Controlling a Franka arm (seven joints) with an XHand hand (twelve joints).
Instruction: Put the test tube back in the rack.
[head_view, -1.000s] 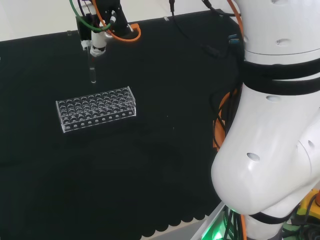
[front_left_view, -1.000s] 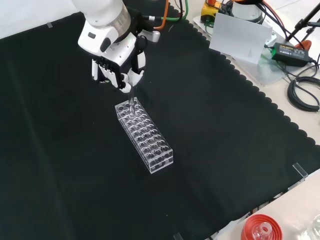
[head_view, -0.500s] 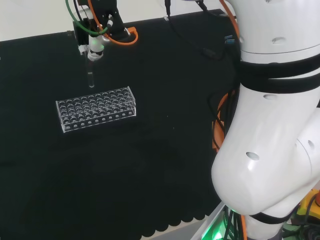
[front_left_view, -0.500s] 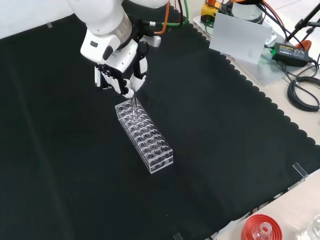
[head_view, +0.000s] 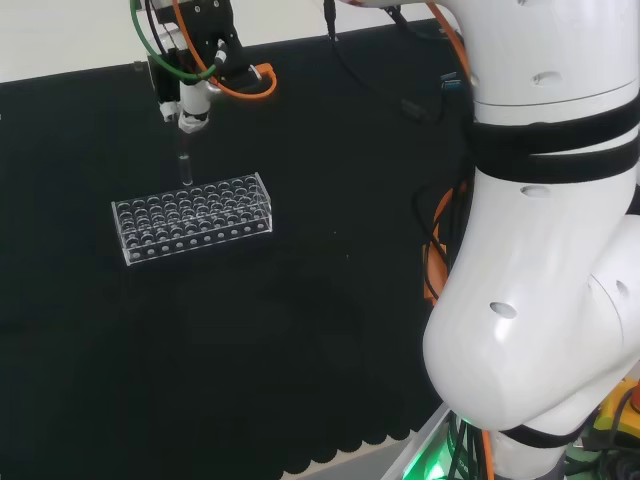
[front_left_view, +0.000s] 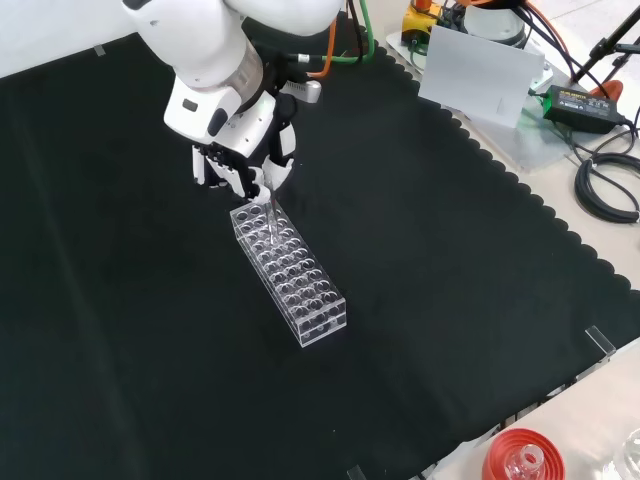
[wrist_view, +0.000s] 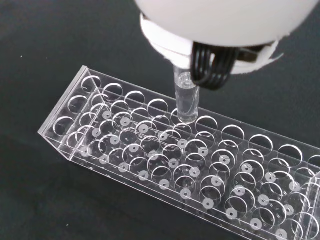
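no readable text — no labels, no numbers, no signs

even bright light; near hand (wrist_view: 220, 20) blurred, faint shadows.

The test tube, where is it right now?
The test tube hangs upright from the hand, its tip just above a hole at the rack's upper end in the front view.

- A bench (front_left_view: 450, 300) draped in black cloth is filling most of the front view.
- 1 clear rack (front_left_view: 288, 272) is lying left of centre on it.
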